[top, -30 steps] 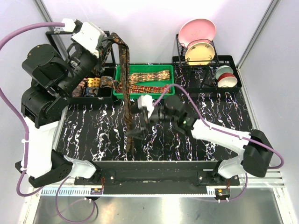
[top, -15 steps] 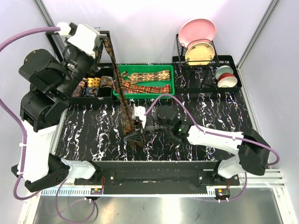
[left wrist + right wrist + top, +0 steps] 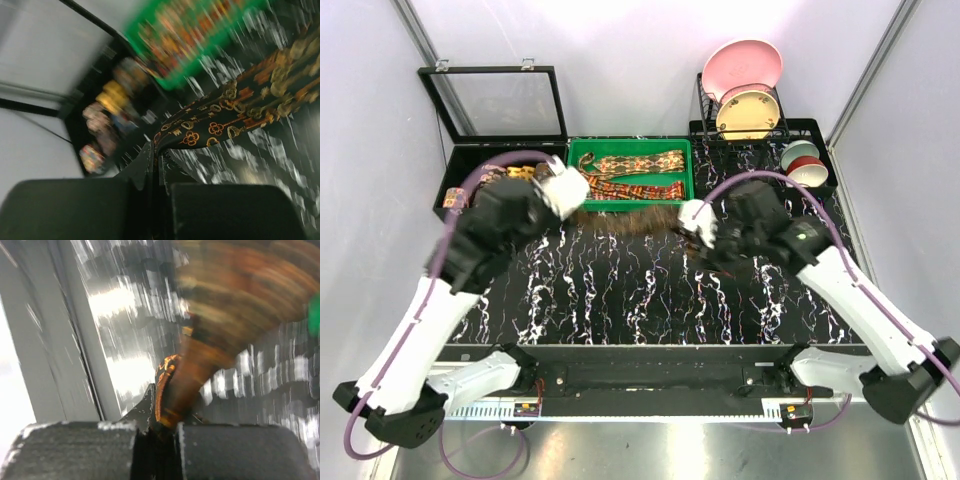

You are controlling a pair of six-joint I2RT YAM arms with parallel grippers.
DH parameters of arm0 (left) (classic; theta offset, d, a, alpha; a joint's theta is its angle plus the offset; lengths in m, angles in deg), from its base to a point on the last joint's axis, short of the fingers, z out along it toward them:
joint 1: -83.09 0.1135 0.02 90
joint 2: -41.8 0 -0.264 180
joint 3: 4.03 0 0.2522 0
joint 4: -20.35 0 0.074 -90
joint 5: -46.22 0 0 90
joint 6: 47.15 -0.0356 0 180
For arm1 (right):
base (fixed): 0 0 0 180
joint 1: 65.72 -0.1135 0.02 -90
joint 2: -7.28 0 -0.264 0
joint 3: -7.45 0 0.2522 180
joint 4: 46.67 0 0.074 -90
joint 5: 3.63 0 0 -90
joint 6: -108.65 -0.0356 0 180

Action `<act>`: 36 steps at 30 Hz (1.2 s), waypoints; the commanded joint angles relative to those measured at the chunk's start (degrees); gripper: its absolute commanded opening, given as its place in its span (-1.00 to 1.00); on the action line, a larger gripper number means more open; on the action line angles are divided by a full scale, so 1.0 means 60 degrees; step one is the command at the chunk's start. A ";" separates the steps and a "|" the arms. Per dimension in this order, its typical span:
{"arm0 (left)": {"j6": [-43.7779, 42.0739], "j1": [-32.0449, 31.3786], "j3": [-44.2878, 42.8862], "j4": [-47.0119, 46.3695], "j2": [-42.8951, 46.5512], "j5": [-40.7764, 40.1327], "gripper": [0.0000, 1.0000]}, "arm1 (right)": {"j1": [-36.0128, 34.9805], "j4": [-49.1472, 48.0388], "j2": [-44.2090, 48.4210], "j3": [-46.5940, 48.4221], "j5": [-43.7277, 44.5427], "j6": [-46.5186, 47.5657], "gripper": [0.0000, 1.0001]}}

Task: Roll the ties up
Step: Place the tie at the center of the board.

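- The left gripper (image 3: pixel 570 195) was pressed shut on one end of a dark tie (image 3: pixel 625 222) with gold and orange marks.
- In the left wrist view, the two fingers (image 3: pixel 142 172) pinched the cloth tight, and the tie (image 3: pixel 240 110) ran away to the right over the table.
- The right gripper (image 3: pixel 695 235) was pressed shut on the other end of the tie.
- In the right wrist view, the tie (image 3: pixel 200 365) came up out of the closed gripper (image 3: pixel 162 415). The picture was blurry.
- The tie was pulled out long between the two grippers, across the middle of the table (image 3: pixel 620 290), just in front of the green tray (image 3: pixel 630 143). It looked blurry from above, so I could not tell if it touched the table.
- More flat ties (image 3: pixel 640 162) lay in the tray, at the far edge of the table.
- A black box (image 3: pixel 455 165) sat at the far left corner with its lid (image 3: pixel 495 100) standing open. The left arm hid most of it.
- In the left wrist view, blurry coils (image 3: pixel 115 95) showed in the box.
- A pink plate (image 3: pixel 742 65), a yellow plate (image 3: pixel 748 110) and some bowls (image 3: pixel 802 165) stood at the far right corner.
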 commanded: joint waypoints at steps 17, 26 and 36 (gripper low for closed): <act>-0.3909 0.2618 0.2884 0.3523 -0.4500 0.5763 -0.92 | 0.1943 0.6217 -0.5489 -0.0397 0.1610 0.5690 -1.00; -0.4876 0.2852 0.1991 0.4255 -0.7109 0.5723 -0.89 | 0.1943 0.5778 -0.7878 0.0395 0.1755 0.6423 -0.99; -0.5140 0.3569 0.0540 0.5016 -0.8972 0.5223 -0.32 | 0.1958 0.5310 -0.8510 0.0747 0.2473 0.6058 -0.29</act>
